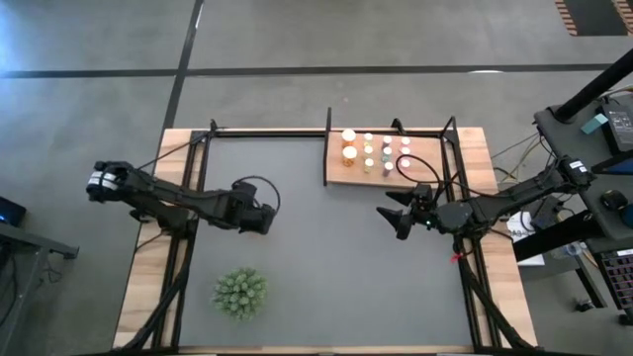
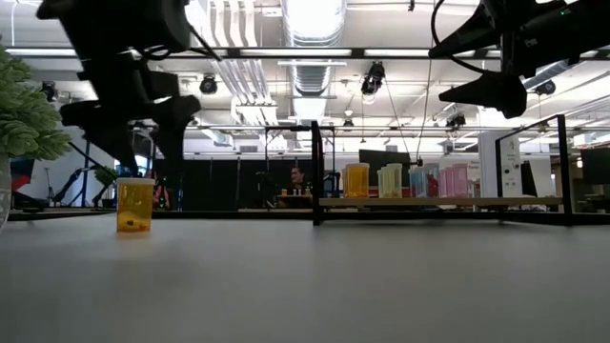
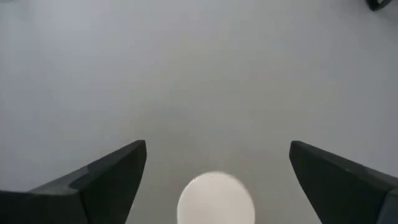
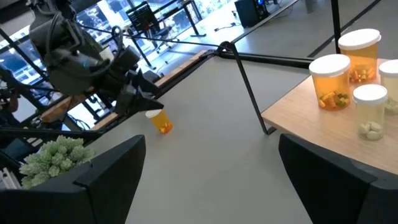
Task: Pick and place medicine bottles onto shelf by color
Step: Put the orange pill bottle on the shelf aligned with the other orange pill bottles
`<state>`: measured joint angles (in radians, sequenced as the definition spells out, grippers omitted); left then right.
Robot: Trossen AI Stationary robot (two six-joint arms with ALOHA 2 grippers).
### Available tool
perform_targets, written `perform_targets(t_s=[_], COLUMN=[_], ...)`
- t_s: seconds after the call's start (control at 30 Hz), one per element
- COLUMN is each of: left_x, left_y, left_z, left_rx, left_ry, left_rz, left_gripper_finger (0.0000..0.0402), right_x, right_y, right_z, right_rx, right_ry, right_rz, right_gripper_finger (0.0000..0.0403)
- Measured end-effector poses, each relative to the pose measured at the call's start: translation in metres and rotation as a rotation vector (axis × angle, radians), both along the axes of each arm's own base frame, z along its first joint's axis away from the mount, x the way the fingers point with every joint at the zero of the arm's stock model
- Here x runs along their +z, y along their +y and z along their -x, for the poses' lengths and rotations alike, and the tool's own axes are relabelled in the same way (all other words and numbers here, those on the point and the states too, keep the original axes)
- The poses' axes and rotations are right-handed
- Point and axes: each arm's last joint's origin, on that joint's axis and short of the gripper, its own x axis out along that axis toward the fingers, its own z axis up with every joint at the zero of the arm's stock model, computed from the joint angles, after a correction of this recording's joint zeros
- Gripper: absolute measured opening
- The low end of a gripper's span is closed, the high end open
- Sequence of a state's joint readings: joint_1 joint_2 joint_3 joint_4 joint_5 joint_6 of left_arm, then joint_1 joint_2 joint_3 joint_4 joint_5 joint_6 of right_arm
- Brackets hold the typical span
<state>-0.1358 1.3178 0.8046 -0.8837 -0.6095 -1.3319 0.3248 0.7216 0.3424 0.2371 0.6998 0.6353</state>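
high view, left to right: left gripper [image 1: 265,220] hangs over the grey mat [image 1: 326,287], jaws spread wide, holding nothing. an orange medicine bottle [image 2: 134,205] stands upright on the mat just beneath it, near the plant [image 1: 239,293]. right gripper [image 1: 394,218] hovers near the shelf [image 1: 339,176], jaws wide, empty. remaining medicine bottles [image 1: 376,150] stand on the shelf.

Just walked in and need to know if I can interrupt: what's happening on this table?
The left gripper hangs open right above an orange bottle standing alone on the grey mat, not gripping it. The right gripper waits open in the air near the shelf, where the other bottles already stand. A plant sits at the near side.
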Motion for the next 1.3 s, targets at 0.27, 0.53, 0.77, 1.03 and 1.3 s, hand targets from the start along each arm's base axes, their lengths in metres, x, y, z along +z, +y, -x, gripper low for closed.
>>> perform_targets(t_s=[0.27,0.53,0.77,1.03,1.3], left_x=[-0.02,-0.047,-0.069,-0.08,-0.08], left_y=[-0.022,-0.031,-0.031,-0.029,-0.028], left_z=[0.013,0.022,0.031,0.036,0.035], left_rx=[-0.029,-0.063,-0.075,-0.129,-0.154], left_ry=[-0.04,-0.114,-0.182,-0.179,-0.193], left_rz=[-0.076,-0.084,-0.064,-0.107,-0.169], left_gripper_finger=[0.0378,0.0378,0.0378,0.0373,0.0334], right_x=[0.0,0.0,0.0,0.0,0.0], right_y=[0.0,0.0,0.0,0.0,0.0], right_z=[0.0,0.0,0.0,0.0,0.0], right_rx=[0.0,0.0,0.0,0.0,0.0], right_ry=[0.0,0.0,0.0,0.0,0.0], right_rz=[0.0,0.0,0.0,0.0,0.0], right_gripper_finger=[0.0358,0.0358,0.0358,0.0358,0.0358])
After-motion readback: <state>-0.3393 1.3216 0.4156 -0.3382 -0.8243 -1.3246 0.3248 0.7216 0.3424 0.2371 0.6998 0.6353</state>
